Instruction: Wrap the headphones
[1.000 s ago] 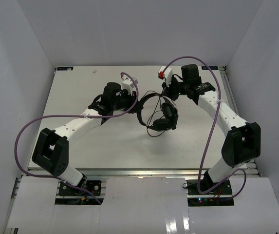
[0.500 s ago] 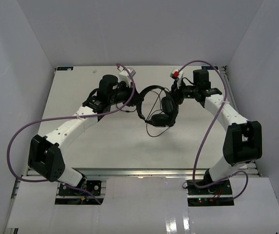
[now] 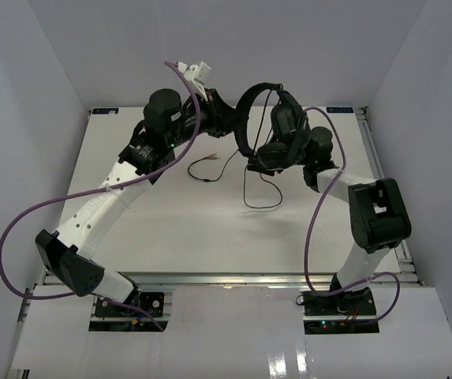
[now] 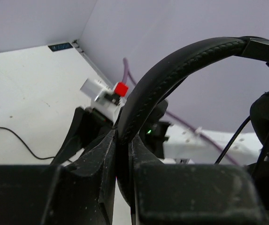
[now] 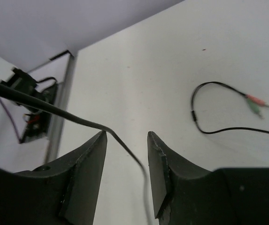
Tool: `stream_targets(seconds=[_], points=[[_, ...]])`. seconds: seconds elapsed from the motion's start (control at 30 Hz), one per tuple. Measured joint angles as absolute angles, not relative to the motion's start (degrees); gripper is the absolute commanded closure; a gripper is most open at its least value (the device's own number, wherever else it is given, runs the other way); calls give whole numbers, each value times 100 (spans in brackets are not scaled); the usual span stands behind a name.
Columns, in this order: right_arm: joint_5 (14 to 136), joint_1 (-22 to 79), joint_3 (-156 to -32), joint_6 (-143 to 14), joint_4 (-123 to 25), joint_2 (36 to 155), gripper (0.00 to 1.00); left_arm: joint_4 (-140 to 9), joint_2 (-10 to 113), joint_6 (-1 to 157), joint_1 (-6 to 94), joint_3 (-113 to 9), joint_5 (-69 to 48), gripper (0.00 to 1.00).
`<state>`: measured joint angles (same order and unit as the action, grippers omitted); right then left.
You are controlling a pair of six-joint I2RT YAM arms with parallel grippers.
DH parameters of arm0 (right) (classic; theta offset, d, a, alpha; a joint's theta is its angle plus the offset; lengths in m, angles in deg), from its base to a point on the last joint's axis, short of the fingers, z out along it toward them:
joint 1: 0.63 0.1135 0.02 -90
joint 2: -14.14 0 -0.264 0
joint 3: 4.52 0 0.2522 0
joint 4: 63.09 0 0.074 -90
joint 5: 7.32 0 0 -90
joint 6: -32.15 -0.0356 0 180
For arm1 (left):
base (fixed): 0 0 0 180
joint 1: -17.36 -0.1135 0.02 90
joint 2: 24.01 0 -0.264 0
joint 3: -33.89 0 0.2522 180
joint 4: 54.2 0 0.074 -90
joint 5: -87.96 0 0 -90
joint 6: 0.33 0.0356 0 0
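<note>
A: Above the table (image 3: 170, 229) now, the headphones (image 3: 283, 118) are lifted clear vs a sec ago. Left gripper (image 4: 123, 140) clamped on headband (image 4: 181, 61).
B: Right gripper (image 5: 125, 140) gaping, cord (image 3: 245, 185) btwn jaws. Wrapping's barely begun imo.

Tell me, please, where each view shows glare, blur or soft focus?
Top external: even, soft light, with glare on the glossy white front panel. Left wrist: the black left claw is dark and soft, the black padded over-ear headphones sharper. Right wrist: the right claw and thin black cord blur.
</note>
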<state>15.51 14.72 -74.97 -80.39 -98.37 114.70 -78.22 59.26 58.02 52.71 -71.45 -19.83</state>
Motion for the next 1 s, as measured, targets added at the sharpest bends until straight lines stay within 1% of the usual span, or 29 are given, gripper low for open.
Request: stream_targets(seconds=[0.03,0.1,0.23,0.27,0.37,0.43,0.53,0.6,0.63,0.77,0.9,1.0], points=[[1500,1519,-7412,-8653,-10410,11640,51,-7829,5927,5694,5269,-7226,-1902,100],[1479,1597,-7381,-9713,-11108,12015,49,-7813,5949,5488,5265,-7393,-1793,100],[1481,1768,-7416,-11158,-11685,12497,44,-7740,6033,5168,5255,-7632,-1683,100],[1484,1811,-7414,-11377,-11751,12538,44,-7724,6052,5114,5256,-7664,-1662,100],[1523,1962,-7253,-11393,-11981,12329,55,-7705,6097,5014,5256,-7680,-1601,100],[1613,2078,-7039,-11020,-12020,12015,61,-7735,6109,4973,5256,-7680,-1507,100],[1724,2281,-6688,-9977,-11705,11408,76,-7760,6109,4923,5256,-7680,-1273,100],[1818,2420,-6492,-9310,-11358,11083,89,-7786,6109,4876,5256,-7694,-1041,100],[1861,2489,-6386,-8991,-11183,10946,92,-7806,6108,4844,5257,-7703,-902,100],[2030,2660,-6021,-8011,-10400,10631,92,-7901,6073,4634,5262,-7723,-2,100],[2388,2766,-5890,-6879,-9041,10172,92,-8007,5972,4418,5262,-7703,1205,100],[2755,2830,-5893,-5991,-8043,9596,92,-8020,5916,4506,5235,-7699,2012,100]])
